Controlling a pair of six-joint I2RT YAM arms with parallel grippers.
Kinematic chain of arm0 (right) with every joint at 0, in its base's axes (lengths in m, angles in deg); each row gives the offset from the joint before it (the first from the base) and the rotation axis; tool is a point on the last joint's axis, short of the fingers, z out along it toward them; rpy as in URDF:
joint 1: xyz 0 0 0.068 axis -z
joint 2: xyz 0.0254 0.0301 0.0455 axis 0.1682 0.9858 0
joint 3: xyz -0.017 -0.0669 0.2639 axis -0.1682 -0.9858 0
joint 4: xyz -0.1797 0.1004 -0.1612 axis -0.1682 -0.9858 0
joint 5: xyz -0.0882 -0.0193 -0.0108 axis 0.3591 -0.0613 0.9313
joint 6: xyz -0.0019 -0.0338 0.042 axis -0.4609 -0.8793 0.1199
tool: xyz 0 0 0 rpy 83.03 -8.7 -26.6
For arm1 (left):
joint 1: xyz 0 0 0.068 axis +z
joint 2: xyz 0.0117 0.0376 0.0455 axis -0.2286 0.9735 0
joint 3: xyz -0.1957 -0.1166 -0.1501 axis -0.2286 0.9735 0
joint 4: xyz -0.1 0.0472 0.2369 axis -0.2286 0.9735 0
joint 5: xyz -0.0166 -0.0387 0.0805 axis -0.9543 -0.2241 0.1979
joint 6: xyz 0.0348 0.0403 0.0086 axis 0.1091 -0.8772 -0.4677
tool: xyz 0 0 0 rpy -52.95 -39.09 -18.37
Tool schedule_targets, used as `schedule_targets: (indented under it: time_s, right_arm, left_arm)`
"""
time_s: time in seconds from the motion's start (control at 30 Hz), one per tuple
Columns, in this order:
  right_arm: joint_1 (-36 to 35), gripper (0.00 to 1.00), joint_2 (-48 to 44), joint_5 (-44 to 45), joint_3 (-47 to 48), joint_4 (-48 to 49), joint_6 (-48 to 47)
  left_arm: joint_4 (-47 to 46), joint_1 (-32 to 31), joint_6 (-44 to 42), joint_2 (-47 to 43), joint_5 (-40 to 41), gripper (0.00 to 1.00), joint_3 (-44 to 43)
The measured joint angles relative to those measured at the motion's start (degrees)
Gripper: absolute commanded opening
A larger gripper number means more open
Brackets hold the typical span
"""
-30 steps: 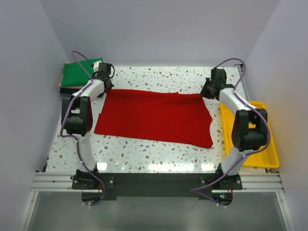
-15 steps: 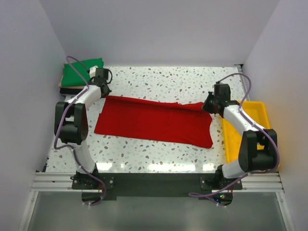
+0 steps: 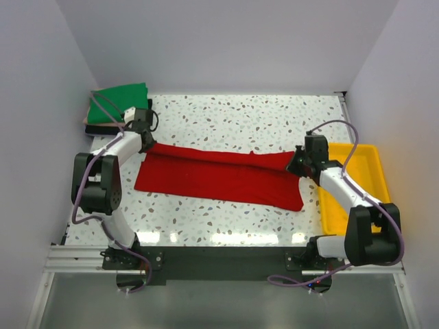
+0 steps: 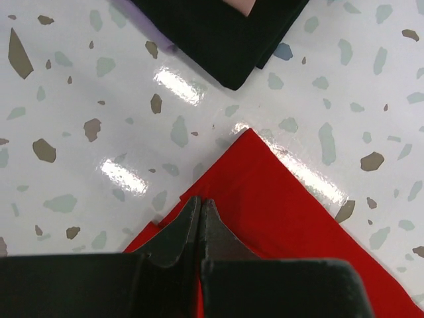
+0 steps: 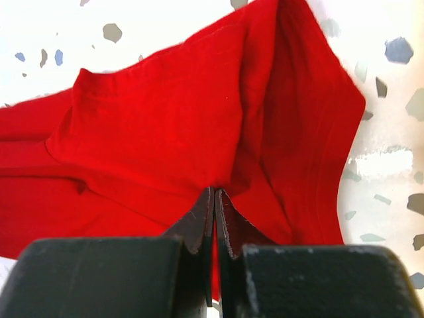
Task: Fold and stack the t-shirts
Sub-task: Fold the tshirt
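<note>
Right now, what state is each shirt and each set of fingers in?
red t-shirt: on the table, far edge folded partly over
green t-shirt: folded, far-left corner
black t-shirt: folded flat
left gripper: fingers shut on red t-shirt
right gripper: fingers shut on red t-shirt

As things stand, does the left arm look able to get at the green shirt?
Probably not yet: the left fingers are shut on the red shirt, though the green shirt lies just beyond with nothing between.

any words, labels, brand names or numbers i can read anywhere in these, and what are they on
None: no text, label, brand or number is readable in any view.
The red t-shirt, folded green shirt, black shirt and yellow tray are all plain.
</note>
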Motion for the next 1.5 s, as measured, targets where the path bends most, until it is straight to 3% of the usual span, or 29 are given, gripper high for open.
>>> schedule_targets:
  time_s: [0.37,0.43,0.47,0.57,0.63,0.7,0.87,1.0,1.5]
  right_arm:
    - [-0.63,0.00,-2.64,-1.22,-4.66,0.68,1.27]
    - [-0.63,0.00,-3.10,-1.25,-5.33,0.87,1.38]
    - [-0.63,0.02,-3.19,-1.27,-5.64,1.01,1.46]
    - [-0.63,0.23,-3.30,-1.40,-6.80,1.22,1.90]
    - [-0.63,0.40,-3.52,-1.46,-7.41,1.09,1.99]
    - [-0.63,0.47,-4.39,-1.44,-7.74,0.87,2.01]
    - [-0.63,0.53,-8.63,-1.42,-7.26,0.00,1.88]
    - [-1.16,0.53,-6.56,-1.16,-3.28,-0.52,1.22]
    - [-14.80,0.53,19.08,11.58,20.85,-2.01,-1.60]
  left_arm:
    - [0.02,0.59,2.47,-3.65,-0.07,0.00,4.72]
    - [-0.02,0.68,2.91,-3.72,-0.09,0.06,5.40]
    - [0.04,0.72,2.99,-3.82,-0.22,0.17,5.79]
    - [-0.13,1.25,3.87,-4.81,-0.94,0.39,7.50]
    - [-0.37,1.84,4.33,-6.32,-1.68,0.44,9.09]
    - [-0.63,2.97,4.42,-8.37,-2.38,0.46,10.49]
    - [-2.40,3.78,4.02,-12.83,-5.14,0.47,11.02]
    - [-5.05,3.76,3.28,-13.64,-8.83,0.47,10.88]
    - [-7.74,2.40,-0.09,-3.48,-17.79,0.44,5.55]
